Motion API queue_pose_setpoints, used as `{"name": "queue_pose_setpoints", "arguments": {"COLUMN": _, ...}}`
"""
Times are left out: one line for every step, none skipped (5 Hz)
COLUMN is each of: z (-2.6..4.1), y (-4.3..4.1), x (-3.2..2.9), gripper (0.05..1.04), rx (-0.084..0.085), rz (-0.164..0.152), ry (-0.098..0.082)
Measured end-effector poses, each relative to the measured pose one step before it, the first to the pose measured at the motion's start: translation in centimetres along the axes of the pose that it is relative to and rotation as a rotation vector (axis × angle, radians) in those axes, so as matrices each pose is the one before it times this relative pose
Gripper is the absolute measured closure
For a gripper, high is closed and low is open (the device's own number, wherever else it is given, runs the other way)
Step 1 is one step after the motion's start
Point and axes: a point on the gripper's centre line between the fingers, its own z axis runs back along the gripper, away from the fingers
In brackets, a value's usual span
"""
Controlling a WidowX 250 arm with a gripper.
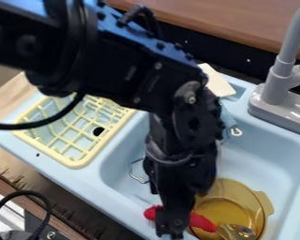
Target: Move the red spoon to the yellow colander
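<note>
The gripper (171,224) points down over the sink's front edge and crosses in front of the middle of the red spoon handle. Red parts of the spoon (202,221) show on both sides of it. The spoon's metal head (235,231) lies to the right, over the transparent amber-yellow vessel (263,201) in the sink. Part of that vessel is hidden behind the gripper. A pale yellow slotted basket (77,163), colander-like, is set into the left side of the sink unit.
The arm spans the view from the upper left and covers part of the light blue sink (265,140). A grey faucet (279,79) stands at the upper right. A wire handle (138,171) and a pale flat piece (217,80) are near the arm.
</note>
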Motion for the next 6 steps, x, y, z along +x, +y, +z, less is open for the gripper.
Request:
{"name": "queue_pose_setpoints", "arguments": {"z": -0.096, "y": -0.183, "x": 0.342, "gripper": 0.615, "rx": -0.0130, "rz": 0.0107, "ry": -0.0129}}
{"name": "queue_pose_setpoints", "arguments": {"z": -0.225, "y": 0.137, "x": 0.403, "gripper": 0.709, "rx": -0.0096, "rz": 0.0140, "ry": -0.0001}}
{"name": "queue_pose_setpoints", "arguments": {"z": -0.079, "y": 0.042, "x": 0.060, "gripper": 0.728, "rx": -0.0031, "rz": 0.0066, "ry": 0.0021}}
{"name": "queue_pose_setpoints", "arguments": {"z": -0.248, "y": 0.363, "x": -0.006, "gripper": 0.733, "rx": -0.0005, "rz": 0.0194, "ry": -0.0001}}
{"name": "queue_pose_setpoints", "arguments": {"z": 1.650, "y": 0.572, "x": -0.426, "gripper": 0.733, "rx": -0.0190, "rz": 0.0442, "ry": 0.0089}}
{"name": "queue_pose_setpoints", "arguments": {"z": 2.276, "y": 1.264, "x": 0.213, "gripper": 0.733, "rx": -0.0274, "rz": 0.0540, "ry": -0.0005}}
